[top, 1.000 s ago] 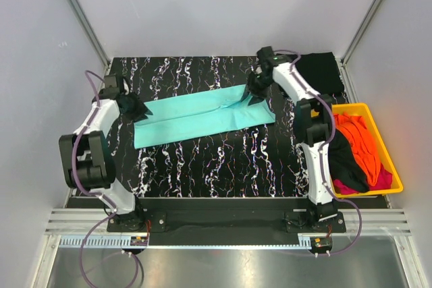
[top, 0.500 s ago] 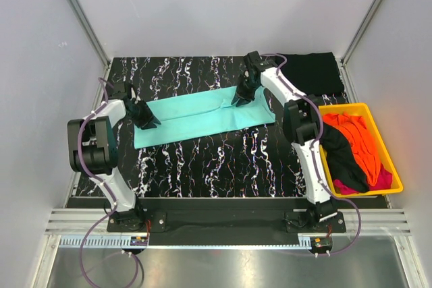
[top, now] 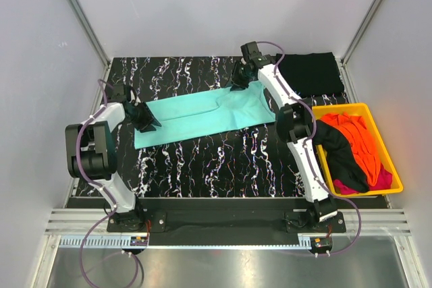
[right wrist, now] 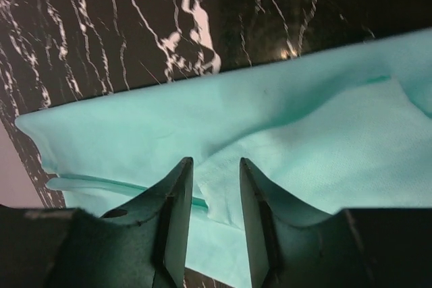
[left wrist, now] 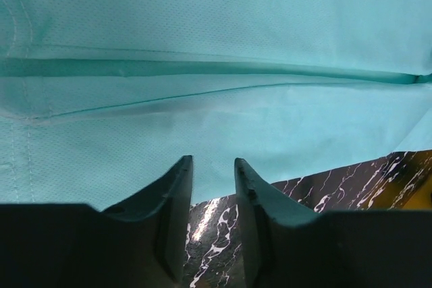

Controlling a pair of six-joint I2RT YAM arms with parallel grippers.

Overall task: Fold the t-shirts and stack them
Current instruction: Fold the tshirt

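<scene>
Light teal t-shirt (top: 196, 116) is laid flat as a long strip, and its long axis is stretched from one gripper to the other. One end is found just ahead of the left gripper (left wrist: 211, 166), whose jaws are narrowly parted and empty. The right gripper (right wrist: 216, 166) is open above the cloth with nothing between its tips.

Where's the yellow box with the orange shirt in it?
In the top view, the yellow plastic bin sits at the right edge of the black marbled table, beside the right arm.
</scene>
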